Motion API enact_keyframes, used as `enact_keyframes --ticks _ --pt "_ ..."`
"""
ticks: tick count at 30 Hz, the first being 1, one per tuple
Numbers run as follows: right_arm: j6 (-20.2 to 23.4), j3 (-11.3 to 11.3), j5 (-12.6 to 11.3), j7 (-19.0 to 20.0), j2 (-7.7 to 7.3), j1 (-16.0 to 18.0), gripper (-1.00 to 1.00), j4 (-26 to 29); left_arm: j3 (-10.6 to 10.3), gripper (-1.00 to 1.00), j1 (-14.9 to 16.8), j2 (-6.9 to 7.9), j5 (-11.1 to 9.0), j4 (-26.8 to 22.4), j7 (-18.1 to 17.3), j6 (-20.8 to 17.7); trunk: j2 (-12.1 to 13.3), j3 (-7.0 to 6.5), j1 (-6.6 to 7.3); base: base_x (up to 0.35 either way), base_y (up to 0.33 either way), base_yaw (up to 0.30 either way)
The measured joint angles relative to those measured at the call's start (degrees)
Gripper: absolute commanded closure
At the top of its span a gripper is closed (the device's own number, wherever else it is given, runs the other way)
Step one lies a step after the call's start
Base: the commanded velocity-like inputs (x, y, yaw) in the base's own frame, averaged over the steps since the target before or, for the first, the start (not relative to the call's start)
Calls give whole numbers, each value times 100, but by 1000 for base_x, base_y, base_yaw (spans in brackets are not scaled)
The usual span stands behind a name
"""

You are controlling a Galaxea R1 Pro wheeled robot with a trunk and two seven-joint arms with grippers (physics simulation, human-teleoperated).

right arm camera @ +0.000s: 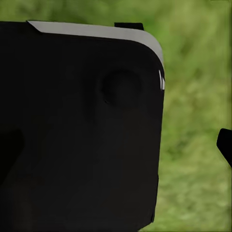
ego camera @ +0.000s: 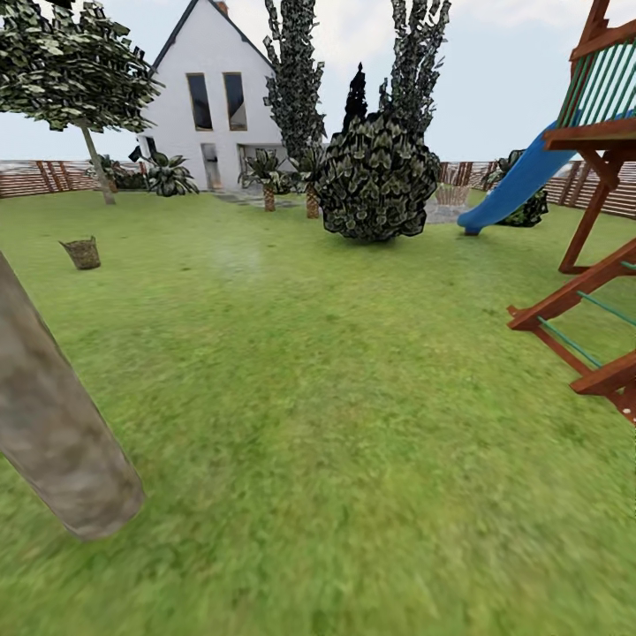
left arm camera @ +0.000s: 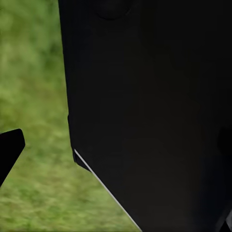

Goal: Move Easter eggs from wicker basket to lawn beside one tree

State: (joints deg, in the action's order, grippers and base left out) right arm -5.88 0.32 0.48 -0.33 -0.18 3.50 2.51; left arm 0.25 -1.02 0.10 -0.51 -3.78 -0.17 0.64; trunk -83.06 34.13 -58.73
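On my left wrist feed I am seeing one black fingertip (left arm camera: pixel 8 147) poking in against blurred grass, with a big black slab of the robot's body (left arm camera: pixel 154 116) blocking most of what lies beyond. I cannot tell from this whether the left gripper is released or clenched, and I am seeing nothing held in it. The right wrist feed is giving me much the same: a black rounded panel (right arm camera: pixel 82 125) with a pale grey edge, a sliver of dark fingertip (right arm camera: pixel 224 145) beside it, and green lawn behind. Again I cannot tell how the right gripper's jaws are standing.

Moving outward on the head camera, I am looking across the lawn (ego camera: pixel 336 424). A thick pale grey-beige trunk (ego camera: pixel 53 424) is leaning through the near left of the view, its foot planted in the grass close to me. The wicker basket (ego camera: pixel 82 253) is sitting upright on the grass well beyond that trunk, far to the left; it is too small for me to make out what lies inside it.

Farther back, a round dark bush (ego camera: pixel 378 181) is standing mid-lawn, a blue slide (ego camera: pixel 517 185) is coming off a red-brown wooden play frame (ego camera: pixel 592 265) on the right, and a white house (ego camera: pixel 216 97) and slat fence (ego camera: pixel 35 177) are closing the garden.
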Motion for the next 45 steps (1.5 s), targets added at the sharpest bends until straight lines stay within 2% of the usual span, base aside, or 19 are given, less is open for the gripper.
enact_keyframes --ticks 7,24,45 --pt "18 -7 -7 1 21 32 -100 5 0 -100 0 7 -5 0 0 0 0 5 0 0 0 32" --pt "19 -16 -16 1 35 34 -100 -1 0 -100 0 7 -5 0 -5 0 0 121 0 7 0 173" --pt "19 -56 -56 1 26 34 -100 -4 0 -100 0 3 -5 0 -7 0 0 286 4 294 0 144"
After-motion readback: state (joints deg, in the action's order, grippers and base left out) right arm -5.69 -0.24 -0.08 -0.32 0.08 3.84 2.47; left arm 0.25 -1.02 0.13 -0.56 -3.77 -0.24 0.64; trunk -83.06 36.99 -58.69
